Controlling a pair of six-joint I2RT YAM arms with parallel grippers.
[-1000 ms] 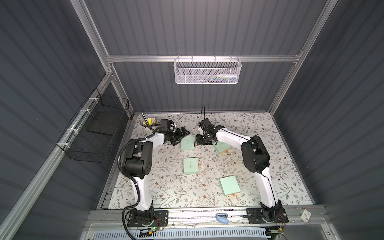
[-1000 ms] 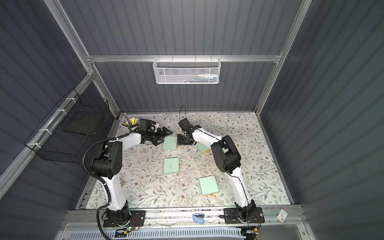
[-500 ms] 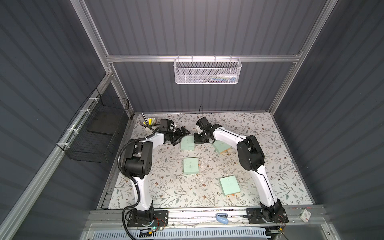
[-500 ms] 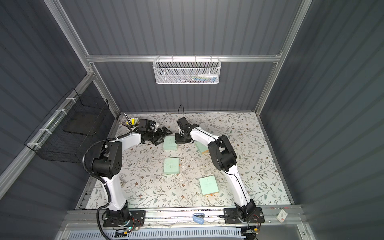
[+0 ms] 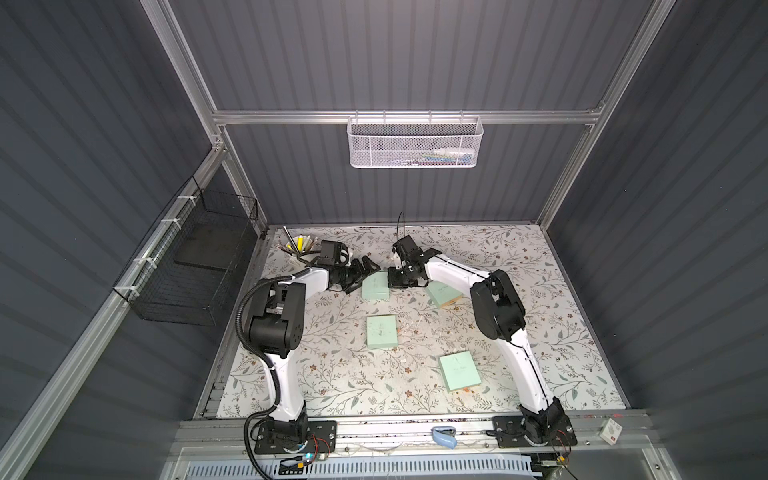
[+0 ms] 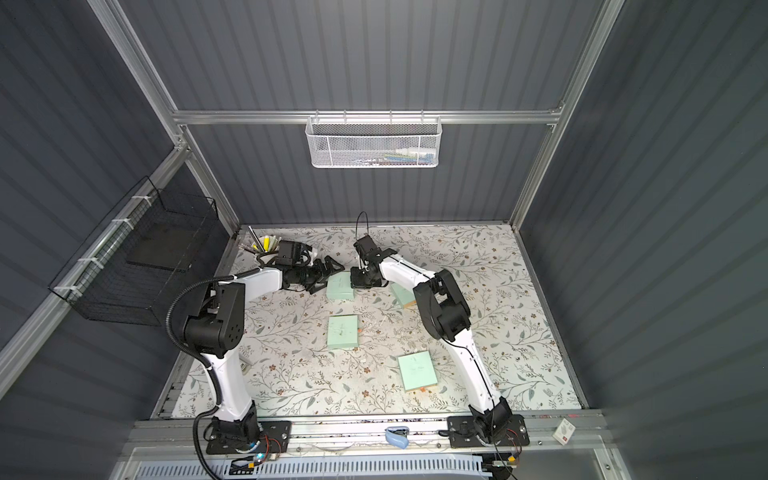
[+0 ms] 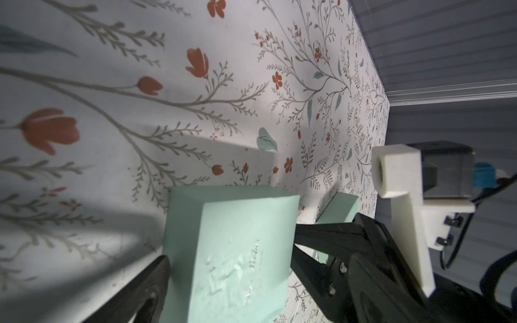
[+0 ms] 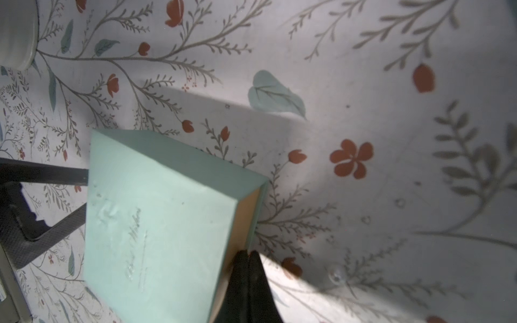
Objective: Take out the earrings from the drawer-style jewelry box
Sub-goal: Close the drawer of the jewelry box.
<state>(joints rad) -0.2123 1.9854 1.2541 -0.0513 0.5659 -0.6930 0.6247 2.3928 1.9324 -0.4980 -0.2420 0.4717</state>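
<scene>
Left gripper point(image 5: 360, 276) gapes wide at the left edge of the mint jewelry box point(image 5: 375, 286), upper centre in both top views. Right gripper point(image 5: 391, 276), pinched closed, touches its drawer end. Tiny pale earrings point(image 8: 335, 276) dot the cloth point(image 8: 363, 70) nearby.

Mint box point(image 8: 156, 223) flat on mat point(image 8: 363, 70), tan drawer end showing.
Tiny clear earrings point(image 8: 334, 276) scattered on mat beside that end.

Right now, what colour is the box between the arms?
The box is mint green; see right wrist view.
</scene>
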